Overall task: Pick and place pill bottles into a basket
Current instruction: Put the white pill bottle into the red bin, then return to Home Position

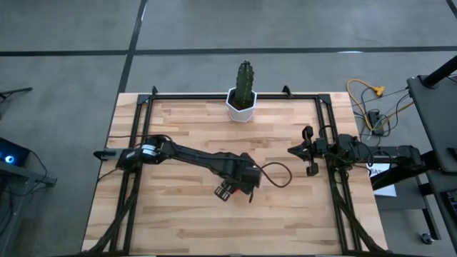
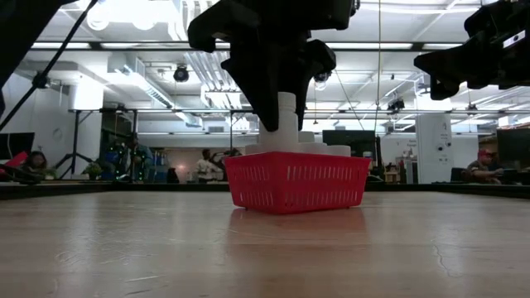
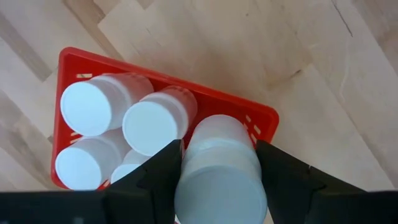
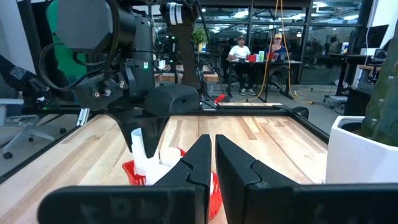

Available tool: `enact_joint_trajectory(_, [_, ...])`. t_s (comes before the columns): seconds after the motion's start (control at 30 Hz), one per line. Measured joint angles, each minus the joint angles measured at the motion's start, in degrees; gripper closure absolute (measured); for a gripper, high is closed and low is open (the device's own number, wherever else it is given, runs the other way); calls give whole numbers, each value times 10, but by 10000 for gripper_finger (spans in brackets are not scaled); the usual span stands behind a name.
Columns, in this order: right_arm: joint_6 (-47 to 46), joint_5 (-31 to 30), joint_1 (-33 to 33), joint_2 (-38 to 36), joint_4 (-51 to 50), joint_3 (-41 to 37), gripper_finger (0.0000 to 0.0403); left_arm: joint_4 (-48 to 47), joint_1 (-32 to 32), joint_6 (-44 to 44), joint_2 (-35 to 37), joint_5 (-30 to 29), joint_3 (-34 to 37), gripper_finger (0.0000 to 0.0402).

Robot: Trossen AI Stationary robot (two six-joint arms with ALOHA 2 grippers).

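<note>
Fingers [image 3: 158, 180] of left arm grip a pill bottle [image 3: 221, 177] above the basket [image 3: 264, 118].

Meshed red plastic basket [image 2: 296, 182], wooden table [image 1: 285, 214]

1. Left arm: stretched across the table toward its middle; left gripper [image 3: 219, 180] points downward, its 2 fingers [image 3: 158, 177] clamped on a pill bottle [image 3: 221, 168].
2. Right arm: at the table's right edge; right gripper [image 4: 213, 163] raised, fingers pressed together, holding nothing.

Wooden table [image 1: 186, 221] carries the red basket [image 2: 296, 182] and cactus pot [image 1: 240, 107]
</note>
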State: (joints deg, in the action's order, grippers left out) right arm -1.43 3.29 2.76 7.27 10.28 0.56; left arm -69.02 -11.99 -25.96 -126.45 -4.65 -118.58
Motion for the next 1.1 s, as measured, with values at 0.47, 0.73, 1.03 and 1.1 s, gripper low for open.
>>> enact_joint_trajectory(0.47, [0,0,0,0,0,0,390,21,-1,2,0,1,9,218])
enact_joint_trajectory(0.73, [0,0,0,0,0,0,390,24,-1,2,0,1,9,173])
enact_joint_trajectory(1.03, [0,0,0,0,0,0,390,23,-1,2,2,0,9,169])
enact_joint_trajectory(1.1, [1,0,0,0,0,0,390,23,-2,4,9,-2,9,169])
